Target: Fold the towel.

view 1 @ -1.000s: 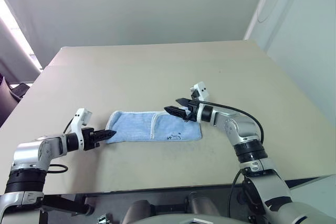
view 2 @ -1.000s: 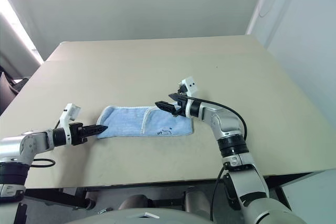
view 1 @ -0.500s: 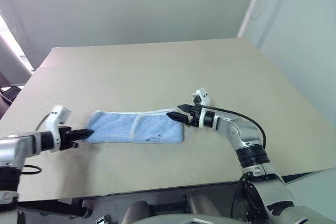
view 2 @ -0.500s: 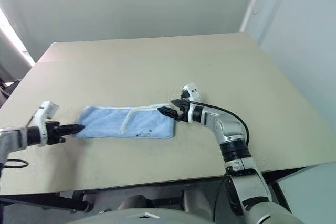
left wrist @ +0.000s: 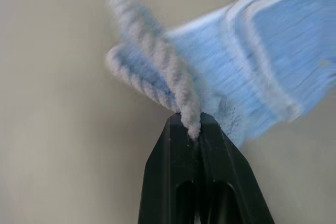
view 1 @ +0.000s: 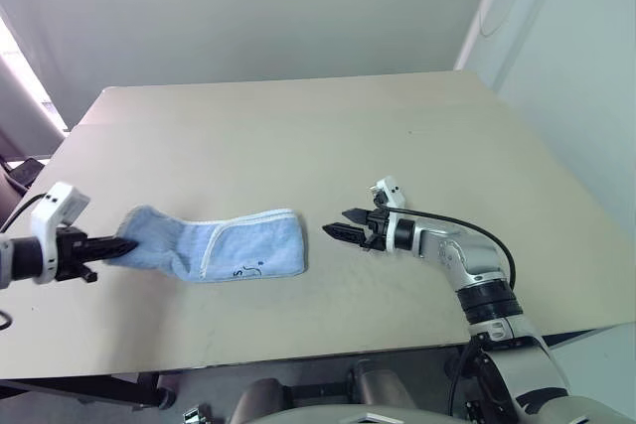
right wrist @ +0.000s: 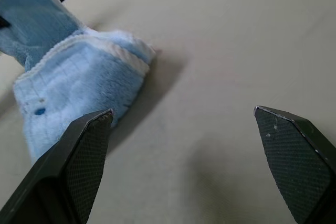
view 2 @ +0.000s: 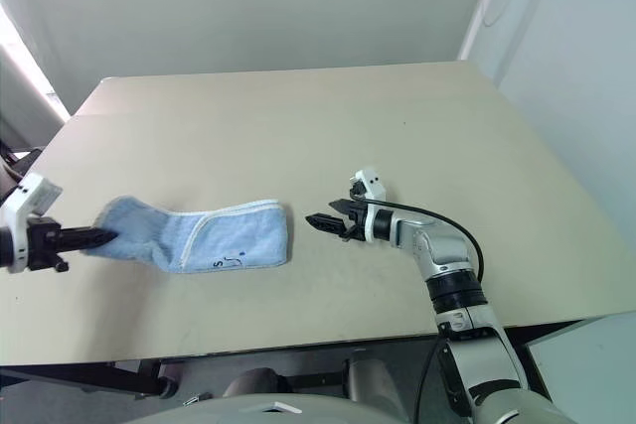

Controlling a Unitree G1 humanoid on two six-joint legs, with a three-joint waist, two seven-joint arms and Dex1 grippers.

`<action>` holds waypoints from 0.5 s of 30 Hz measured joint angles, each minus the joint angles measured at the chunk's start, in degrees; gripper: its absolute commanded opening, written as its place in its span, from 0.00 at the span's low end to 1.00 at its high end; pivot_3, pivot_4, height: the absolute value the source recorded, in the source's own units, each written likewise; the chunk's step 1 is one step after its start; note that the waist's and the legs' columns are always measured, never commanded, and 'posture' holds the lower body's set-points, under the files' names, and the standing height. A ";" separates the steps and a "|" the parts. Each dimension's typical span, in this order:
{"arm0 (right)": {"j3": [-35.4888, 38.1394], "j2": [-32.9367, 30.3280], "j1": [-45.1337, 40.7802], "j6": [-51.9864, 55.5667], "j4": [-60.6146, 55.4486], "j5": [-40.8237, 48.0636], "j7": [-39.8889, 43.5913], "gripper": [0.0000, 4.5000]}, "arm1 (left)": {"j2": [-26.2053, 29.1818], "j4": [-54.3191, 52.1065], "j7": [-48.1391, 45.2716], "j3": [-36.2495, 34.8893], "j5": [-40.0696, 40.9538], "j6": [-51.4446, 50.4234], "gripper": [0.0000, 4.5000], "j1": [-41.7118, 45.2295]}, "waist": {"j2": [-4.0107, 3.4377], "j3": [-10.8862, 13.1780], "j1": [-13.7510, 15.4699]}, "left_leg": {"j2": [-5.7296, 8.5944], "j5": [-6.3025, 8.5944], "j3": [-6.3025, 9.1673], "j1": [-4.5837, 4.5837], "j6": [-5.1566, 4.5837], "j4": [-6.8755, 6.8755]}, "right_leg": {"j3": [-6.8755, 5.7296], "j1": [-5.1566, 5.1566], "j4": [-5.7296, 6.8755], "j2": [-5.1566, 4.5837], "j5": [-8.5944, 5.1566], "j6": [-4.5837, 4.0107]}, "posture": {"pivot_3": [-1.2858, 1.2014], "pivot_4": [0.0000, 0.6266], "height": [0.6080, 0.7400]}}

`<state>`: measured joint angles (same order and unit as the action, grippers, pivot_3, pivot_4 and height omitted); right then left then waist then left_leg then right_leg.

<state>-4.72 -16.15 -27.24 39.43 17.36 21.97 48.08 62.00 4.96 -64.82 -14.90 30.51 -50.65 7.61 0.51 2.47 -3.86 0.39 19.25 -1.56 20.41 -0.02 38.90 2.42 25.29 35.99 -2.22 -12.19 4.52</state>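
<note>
the towel [view 1: 214,247] lies on the surface [view 1: 298,146] toward your left, already doubled over once lengthwise by the look of the white edging running across its middle, doodle corner on top near the front edge. so judge it as part folded, not finished: it reads as a long strip that probably needs another fold end to end. your left tool [view 1: 107,244] is pinched tight on the towel's left end and that end is raised off the surface. your right tool [view 1: 336,232] sits just beside the towel's right end, apart from it, jaws spread wide, holding nothing.

head views give you the whole layout: strip shape, gap between right tool and cloth. left wrist view adds the grip detail: the corded edge [left wrist: 157,61] is bunched and clamped right at the closed tips. right wrist view shows the near end of the towel lying ahead of the left finger [right wrist: 79,161], nothing between the pads.
</note>
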 measured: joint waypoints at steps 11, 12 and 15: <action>1.12 0.81 0.54 -3.38 2.62 -0.46 -1.97 1.00 | -6.48 -16.28 4.05 11.31 7.33 -13.22 0.01 12.90 | 0.06 -0.02 -0.12 | -0.02 -0.01 0.00 -0.39 -0.02 0.13 | 0.08 -0.47 -0.02 0.37 -0.01 0.03 | 0.52 0.00 1.00; 1.36 0.97 0.72 -3.58 2.80 -0.44 -2.43 1.00 | -7.69 -16.17 4.35 12.31 7.52 -13.84 0.01 13.82 | 0.07 -0.02 -0.03 | -0.04 -0.01 0.01 -0.56 -0.02 0.16 | 0.08 -0.68 -0.07 0.43 -0.02 0.02 | 0.52 0.00 1.00; 1.79 1.29 1.20 -4.10 3.16 -0.44 -3.44 1.00 | -10.99 -15.64 5.61 15.11 7.49 -14.24 0.01 15.79 | 0.12 0.03 0.08 | -0.06 -0.01 0.01 -1.01 -0.02 0.17 | 0.06 -1.19 -0.20 0.48 -0.23 -0.02 | 0.52 0.00 1.00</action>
<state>-2.93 -14.86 -26.04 35.33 20.52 21.54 44.64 51.02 -10.68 -59.21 0.21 38.00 -64.90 23.40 0.63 2.50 -3.77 0.34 19.23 -1.55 19.40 -0.04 39.07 2.48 24.10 35.78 -1.74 -12.42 4.49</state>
